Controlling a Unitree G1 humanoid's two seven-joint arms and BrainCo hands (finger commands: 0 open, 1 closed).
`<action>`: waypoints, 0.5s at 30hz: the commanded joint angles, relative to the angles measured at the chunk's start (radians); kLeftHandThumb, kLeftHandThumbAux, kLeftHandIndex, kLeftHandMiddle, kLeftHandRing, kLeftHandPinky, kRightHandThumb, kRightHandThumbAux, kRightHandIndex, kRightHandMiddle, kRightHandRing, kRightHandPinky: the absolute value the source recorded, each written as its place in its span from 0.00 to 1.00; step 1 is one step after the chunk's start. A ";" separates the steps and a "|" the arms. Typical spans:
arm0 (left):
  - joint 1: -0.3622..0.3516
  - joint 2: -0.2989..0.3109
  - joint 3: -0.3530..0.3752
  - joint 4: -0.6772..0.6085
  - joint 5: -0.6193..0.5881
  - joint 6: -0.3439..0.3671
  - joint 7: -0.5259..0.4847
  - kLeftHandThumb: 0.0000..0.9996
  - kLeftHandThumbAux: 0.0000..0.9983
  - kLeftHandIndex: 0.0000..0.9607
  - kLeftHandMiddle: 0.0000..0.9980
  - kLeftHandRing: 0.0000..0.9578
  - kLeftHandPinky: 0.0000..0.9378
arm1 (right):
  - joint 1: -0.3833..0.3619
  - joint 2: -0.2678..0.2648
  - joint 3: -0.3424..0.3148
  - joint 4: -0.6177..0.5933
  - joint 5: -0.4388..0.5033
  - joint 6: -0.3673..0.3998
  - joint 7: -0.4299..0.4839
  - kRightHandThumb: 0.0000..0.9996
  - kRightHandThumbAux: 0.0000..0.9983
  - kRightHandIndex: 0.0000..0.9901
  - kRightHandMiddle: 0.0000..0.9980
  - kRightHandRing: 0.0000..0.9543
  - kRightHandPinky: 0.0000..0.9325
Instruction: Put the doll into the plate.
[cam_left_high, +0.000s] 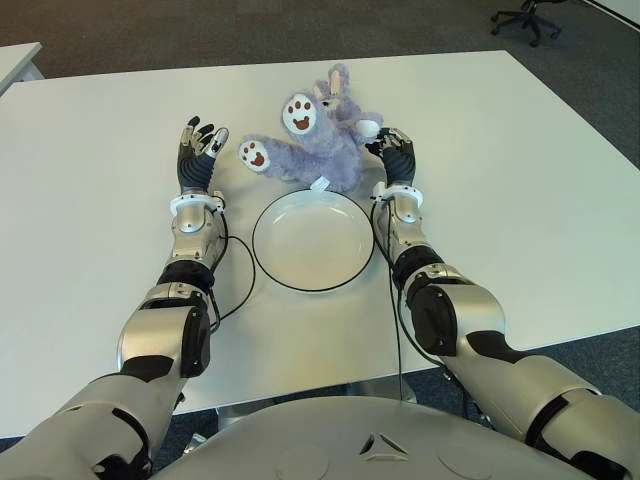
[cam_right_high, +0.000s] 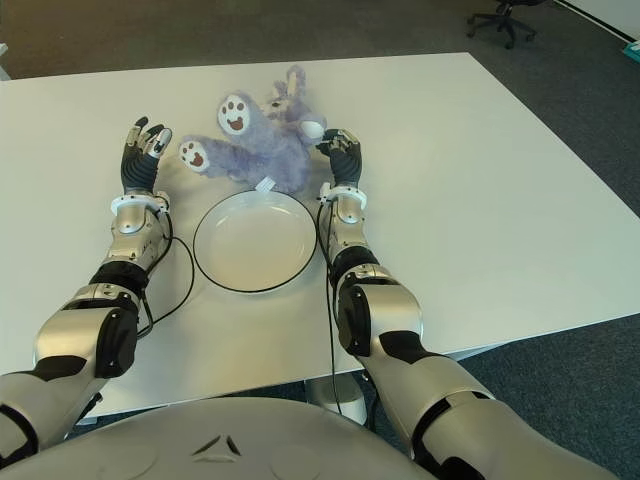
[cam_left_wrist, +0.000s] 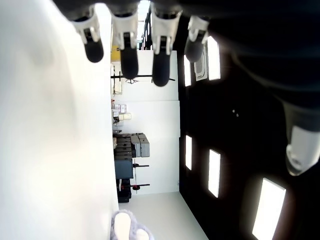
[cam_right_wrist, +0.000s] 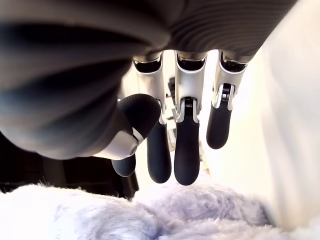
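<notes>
Fluffy lilac plush bunny on its back behind round glossy white plate, flanked by open, empty left hand and right hand; fur along bottom of right wrist view.

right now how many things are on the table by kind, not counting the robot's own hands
doll (purple plush): 1
plate (white, dark rim): 1
total: 2, both on the white table
</notes>
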 joint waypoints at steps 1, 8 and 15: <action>0.125 -0.044 -0.008 0.061 0.010 0.053 0.011 0.00 0.51 0.09 0.18 0.14 0.03 | 0.083 0.011 0.000 0.038 -0.002 -0.006 -0.009 0.95 0.66 0.44 0.45 0.49 0.46; 0.127 -0.045 -0.012 0.062 0.017 0.052 0.017 0.00 0.49 0.08 0.18 0.15 0.04 | 0.083 0.009 0.000 0.036 -0.003 -0.006 -0.017 0.95 0.66 0.44 0.45 0.49 0.46; 0.130 -0.047 -0.011 0.058 0.012 0.055 0.015 0.00 0.49 0.08 0.18 0.14 0.04 | 0.083 0.007 0.000 0.034 -0.005 -0.007 -0.018 0.95 0.66 0.45 0.45 0.48 0.44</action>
